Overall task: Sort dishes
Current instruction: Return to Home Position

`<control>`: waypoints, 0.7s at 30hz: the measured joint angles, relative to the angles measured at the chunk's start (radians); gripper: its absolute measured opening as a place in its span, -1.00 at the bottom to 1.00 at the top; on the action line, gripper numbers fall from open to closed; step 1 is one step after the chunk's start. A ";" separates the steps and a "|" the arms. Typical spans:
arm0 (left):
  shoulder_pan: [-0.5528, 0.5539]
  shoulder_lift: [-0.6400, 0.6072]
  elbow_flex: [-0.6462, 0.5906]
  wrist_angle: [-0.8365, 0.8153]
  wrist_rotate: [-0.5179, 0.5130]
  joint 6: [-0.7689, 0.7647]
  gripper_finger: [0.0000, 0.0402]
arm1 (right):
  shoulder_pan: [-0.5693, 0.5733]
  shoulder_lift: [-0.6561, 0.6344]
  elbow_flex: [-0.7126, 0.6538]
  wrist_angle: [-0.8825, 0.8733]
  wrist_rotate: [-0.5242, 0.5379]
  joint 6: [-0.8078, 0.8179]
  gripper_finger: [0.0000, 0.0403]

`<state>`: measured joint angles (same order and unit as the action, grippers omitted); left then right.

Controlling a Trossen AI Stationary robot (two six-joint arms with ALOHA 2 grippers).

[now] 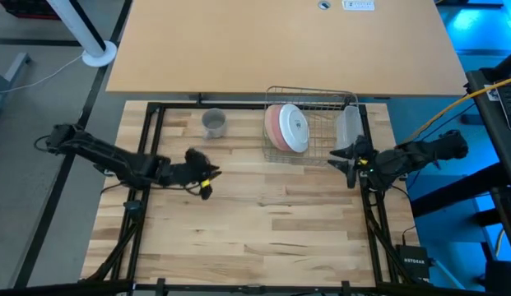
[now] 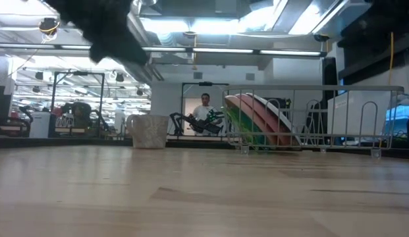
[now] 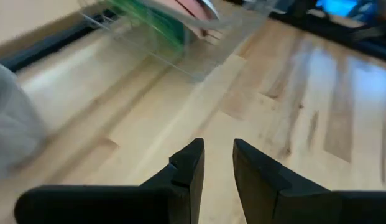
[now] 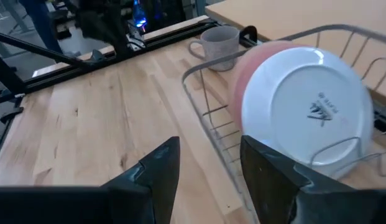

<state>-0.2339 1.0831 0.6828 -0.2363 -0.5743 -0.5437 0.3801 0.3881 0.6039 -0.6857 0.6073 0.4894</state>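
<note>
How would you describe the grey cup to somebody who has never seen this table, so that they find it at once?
On the wooden table, find the wire dish rack. Beside it, on the left arm's side, the grey cup stands upright on the wood. It is the only dish outside the rack, where the plates stand on edge, and it alone has a handle.

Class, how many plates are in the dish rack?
3, all in the rack: green plate leftmost, pink plate beside it, white plate rightmost; others may be hidden.
</note>
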 joint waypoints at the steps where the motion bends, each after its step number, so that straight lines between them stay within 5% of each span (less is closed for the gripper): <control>1: -0.019 -0.006 -0.052 0.072 -0.006 0.000 -0.62 | 0.000 0.000 -0.019 0.022 0.000 -0.001 -0.15; 8: -0.055 -0.003 -0.317 0.460 -0.014 0.105 -0.62 | 0.000 0.000 -0.170 0.184 -0.032 0.002 -0.15; 17: 0.025 -0.003 -0.465 0.819 -0.008 0.418 -0.62 | -0.001 0.000 -0.278 0.341 -0.074 0.000 -0.15; 21: 0.138 -0.030 -0.493 0.979 0.136 0.568 -0.62 | -0.001 0.000 -0.279 0.349 -0.060 0.003 -0.15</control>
<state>-0.0960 1.0532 0.1901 0.7426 -0.4379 0.0240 0.3794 0.3882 0.3252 -0.3365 0.5468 0.4920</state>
